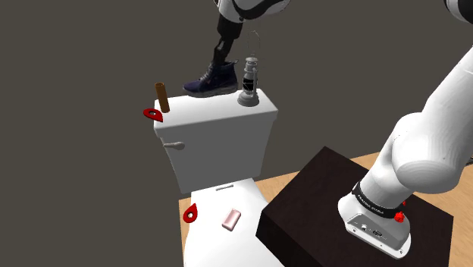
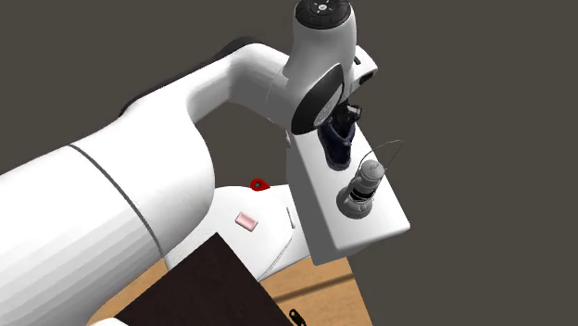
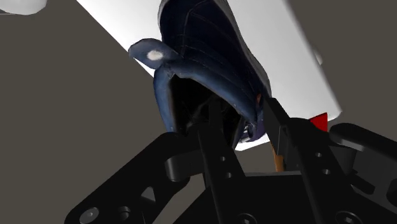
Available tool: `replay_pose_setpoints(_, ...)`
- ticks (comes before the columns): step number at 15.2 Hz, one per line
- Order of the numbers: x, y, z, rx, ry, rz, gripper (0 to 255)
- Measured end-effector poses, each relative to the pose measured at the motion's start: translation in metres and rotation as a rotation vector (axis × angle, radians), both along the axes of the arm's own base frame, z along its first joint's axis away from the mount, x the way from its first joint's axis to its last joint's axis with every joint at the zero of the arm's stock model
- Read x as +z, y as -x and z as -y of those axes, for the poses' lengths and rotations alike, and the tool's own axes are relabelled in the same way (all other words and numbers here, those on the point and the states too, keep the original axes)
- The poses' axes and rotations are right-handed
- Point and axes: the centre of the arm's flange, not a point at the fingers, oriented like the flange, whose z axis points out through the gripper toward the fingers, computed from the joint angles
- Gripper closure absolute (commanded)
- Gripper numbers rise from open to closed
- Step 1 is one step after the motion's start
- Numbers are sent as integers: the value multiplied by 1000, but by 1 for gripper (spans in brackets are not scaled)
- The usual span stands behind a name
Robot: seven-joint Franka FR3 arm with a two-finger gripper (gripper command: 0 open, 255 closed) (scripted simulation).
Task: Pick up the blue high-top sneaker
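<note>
Half the job is looking done: your gripper (image 3: 245, 119) is pinching the ankle collar of the blue high-top sneaker (image 1: 212, 80), with one finger reaching inside the opening and the other pressing outside, nearly closed on that wall. The sneaker is held just above the toilet tank lid (image 1: 227, 115), just beside the lantern (image 1: 249, 82). Judging by the sole being off the lid, you have begun the lift.

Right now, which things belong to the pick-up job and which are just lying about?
Job: dark blue high-top sneaker; black two-finger gripper.
Lying about: grey lantern; brown cylinder; two red teardrop pieces; pink bar.
</note>
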Motion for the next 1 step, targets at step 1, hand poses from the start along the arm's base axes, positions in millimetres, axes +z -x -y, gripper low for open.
replay_pose_setpoints(1,3,0,-1,0,0,0,255)
